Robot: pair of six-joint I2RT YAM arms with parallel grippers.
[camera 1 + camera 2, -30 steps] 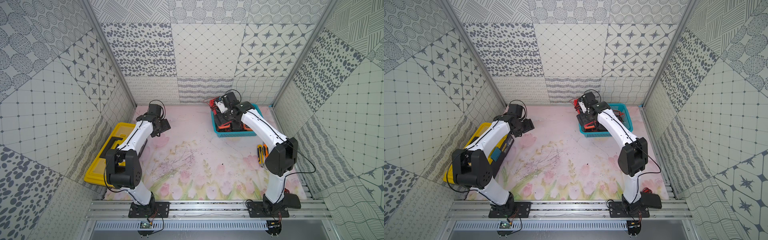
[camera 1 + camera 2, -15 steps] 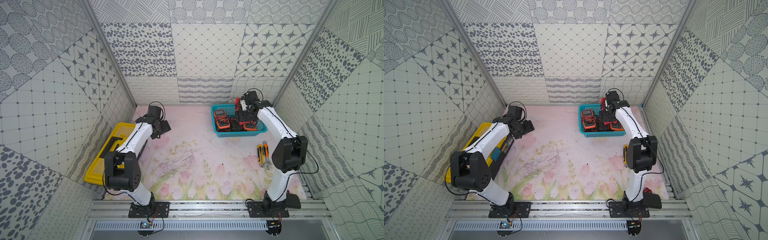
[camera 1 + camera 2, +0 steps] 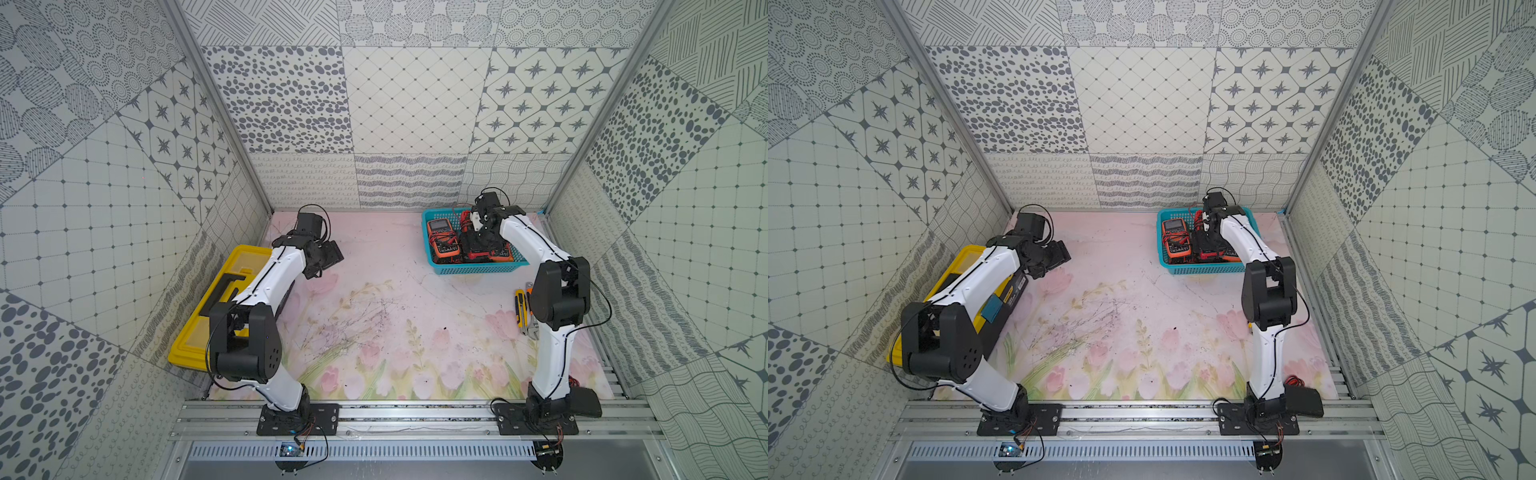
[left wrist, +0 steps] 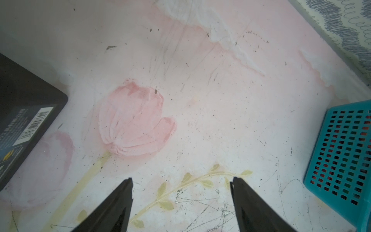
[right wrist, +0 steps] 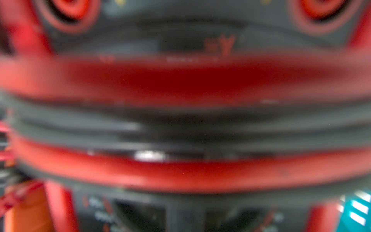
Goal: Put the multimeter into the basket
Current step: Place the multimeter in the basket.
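Right gripper (image 3: 478, 237) low on red multimeter (image 3: 487, 253) in basket (image 3: 478, 269), upper right — fingers hidden, hold unclear; leads (image 3: 464, 217) may snag on lift-out. Left gripper (image 4: 181, 179) spread, empty.

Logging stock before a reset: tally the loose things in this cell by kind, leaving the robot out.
basket: 1
toolbox: 1
multimeters in the basket: 3: orange multimeter, red-black multimeter, orange edge mostly hidden, likely a third
hand tools on the mat: 2: yellow knife, half-hidden tool
flat black object at the mat's near corner: 1
Total: 8
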